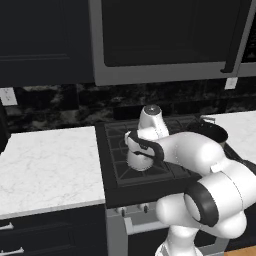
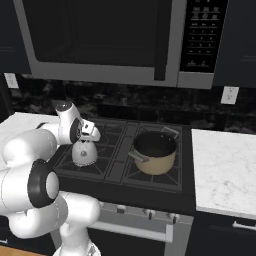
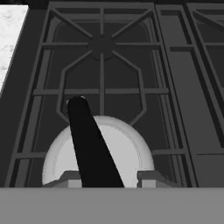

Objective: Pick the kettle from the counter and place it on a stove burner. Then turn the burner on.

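**Ana:** Closest to the robot's base, on the front-left black cast-iron grate burner (image 2: 87,162) of the dark gas cooktop (image 2: 117,170), sits the small squat white kettle (image 2: 84,153). The two-finger gripper (image 2: 86,141) hovers right over its dark handle (image 3: 89,144).

**Ben:** Jaws?

**Ana:** Parted a little, either side of the handle. I can't tell if they touch it.

**Ben:** Then open fully and lift straight up, so the kettle doesn't tip or slide.

**Ana:** Right of the kettle stands a tan pot with a black inside (image 2: 155,152). Beyond it lies the white marble counter (image 2: 225,170).

**Ben:** Knobs?

**Ana:** Along the cooktop's front edge (image 2: 150,214), small and dim. Which one serves the kettle's burner is unclear, and the arm hides part of the kettle.
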